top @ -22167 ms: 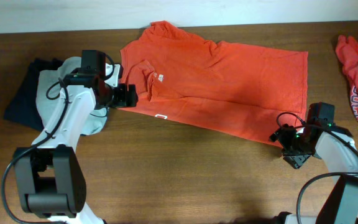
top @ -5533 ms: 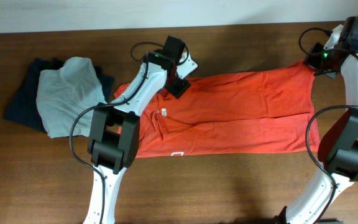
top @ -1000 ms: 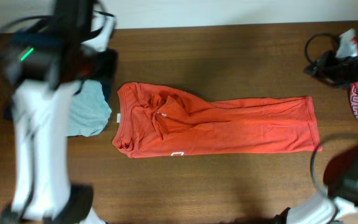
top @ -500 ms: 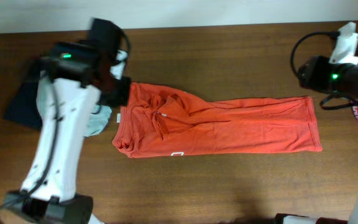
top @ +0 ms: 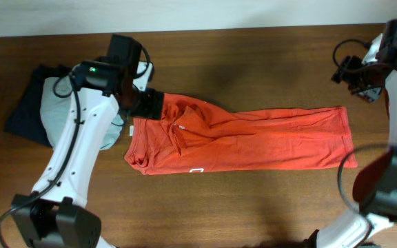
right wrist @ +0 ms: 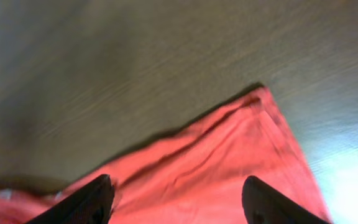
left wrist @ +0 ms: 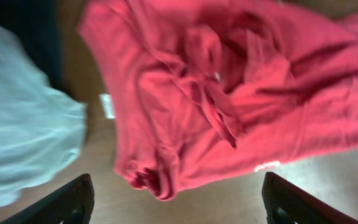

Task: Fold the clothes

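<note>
Evidently limp and light, the T-shirt [top: 253,138] lies across the table [top: 253,207] as a long band; pinch it at the corners; left end effector [top: 147,105] hovers spread over its collar end; right end effector [top: 361,74] beyond the hem, spread, empty.

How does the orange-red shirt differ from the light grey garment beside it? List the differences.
Colour: the orange-red shirt is bright, the light grey garment pale.
Pose: the shirt is stretched into a long band on the bare table, bunched at its left end; the grey garment rests on a dark garment.
View: from overhead the shirt shows almost whole; the left arm covers part of the grey garment.
Both are soft cloth.
</note>
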Controlling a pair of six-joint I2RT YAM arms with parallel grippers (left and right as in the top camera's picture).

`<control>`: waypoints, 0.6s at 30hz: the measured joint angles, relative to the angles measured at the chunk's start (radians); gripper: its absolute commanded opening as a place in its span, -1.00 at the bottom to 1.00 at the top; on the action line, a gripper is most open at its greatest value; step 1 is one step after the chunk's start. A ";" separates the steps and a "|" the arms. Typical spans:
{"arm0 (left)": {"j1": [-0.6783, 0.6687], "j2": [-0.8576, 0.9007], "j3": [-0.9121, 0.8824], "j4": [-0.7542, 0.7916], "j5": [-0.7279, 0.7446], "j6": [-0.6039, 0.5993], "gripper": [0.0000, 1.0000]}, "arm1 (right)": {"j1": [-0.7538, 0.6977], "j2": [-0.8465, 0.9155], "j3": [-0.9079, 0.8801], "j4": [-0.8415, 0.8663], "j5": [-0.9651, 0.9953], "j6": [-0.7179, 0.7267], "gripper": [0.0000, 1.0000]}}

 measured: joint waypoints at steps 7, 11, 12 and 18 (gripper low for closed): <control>0.003 0.012 -0.039 0.031 0.076 0.028 0.88 | -0.064 0.158 -0.002 0.057 -0.116 0.010 0.47; 0.006 0.013 -0.059 0.129 0.114 0.031 0.86 | -0.066 0.178 -0.002 0.052 -0.200 -0.009 0.50; 0.008 0.016 -0.069 0.153 0.117 0.035 0.67 | -0.066 0.178 -0.002 0.048 -0.219 -0.010 0.50; 0.008 0.183 -0.116 0.302 0.151 0.047 0.48 | -0.066 0.178 -0.002 -0.002 -0.322 -0.015 0.50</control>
